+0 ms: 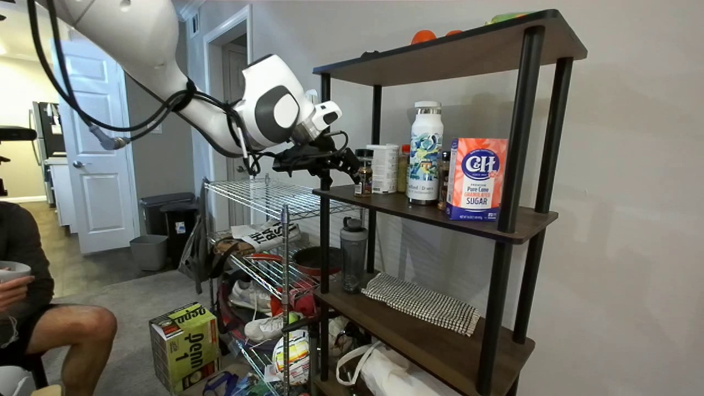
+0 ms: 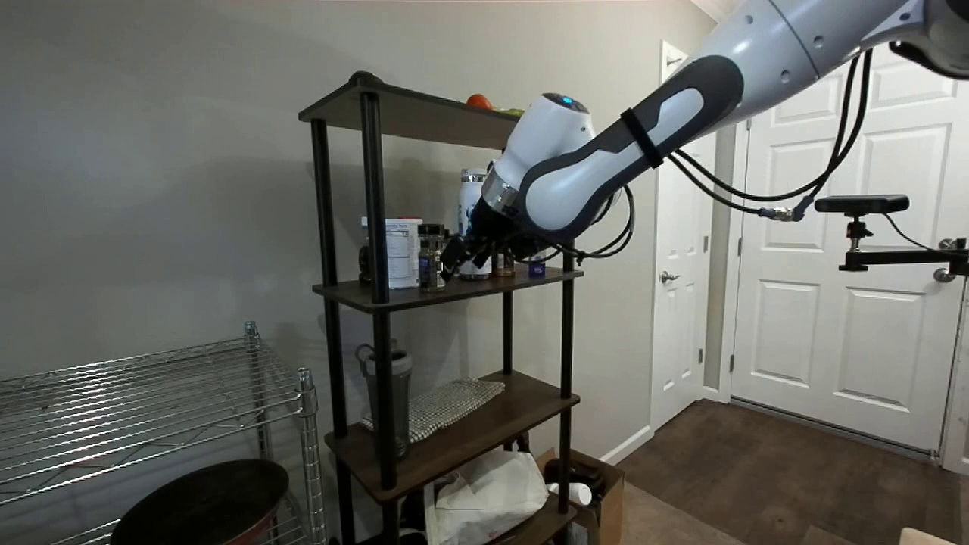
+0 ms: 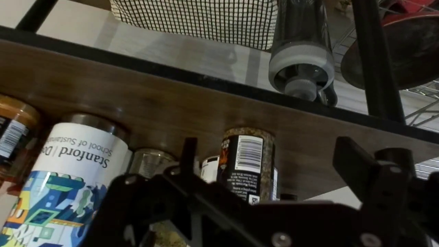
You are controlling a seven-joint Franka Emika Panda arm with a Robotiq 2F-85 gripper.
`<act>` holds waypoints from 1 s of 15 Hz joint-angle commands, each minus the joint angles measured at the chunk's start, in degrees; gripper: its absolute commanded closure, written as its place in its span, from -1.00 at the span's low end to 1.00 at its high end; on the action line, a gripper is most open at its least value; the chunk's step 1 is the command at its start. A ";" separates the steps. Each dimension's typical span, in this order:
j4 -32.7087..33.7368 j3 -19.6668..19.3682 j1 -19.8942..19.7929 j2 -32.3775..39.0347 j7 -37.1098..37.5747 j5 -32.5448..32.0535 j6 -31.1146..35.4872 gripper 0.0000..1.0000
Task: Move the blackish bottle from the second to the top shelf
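The blackish bottle is a small spice jar with a black label and a dark lid. It stands upright on the second shelf (image 1: 388,202), at the end near the wire rack. It shows in both exterior views (image 1: 363,180) (image 2: 431,265) and in the wrist view (image 3: 248,164). My gripper (image 3: 267,145) is open, with one finger on each side of the bottle in the wrist view and visible gaps to both. In both exterior views the gripper (image 1: 352,165) (image 2: 463,261) is tilted down beside the bottle. The top shelf (image 1: 467,52) is above.
On the second shelf stand a white canister (image 1: 383,168), a tall patterned flask (image 1: 424,165), several spice jars and a sugar box (image 1: 477,179). A black post (image 1: 326,242) is near the gripper. Orange-red round items (image 1: 423,37) lie on top. A grey shaker (image 1: 353,253) stands below.
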 commanded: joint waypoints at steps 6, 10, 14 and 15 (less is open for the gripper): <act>11.04 -1.92 1.31 10.08 6.48 -5.82 7.74 -1.00; 13.17 -2.28 1.99 12.13 7.10 -5.16 8.80 -1.00; 14.72 -3.00 2.91 13.75 7.05 -5.62 10.53 -0.96; 14.97 -3.33 3.22 13.95 7.08 -5.67 10.77 -0.46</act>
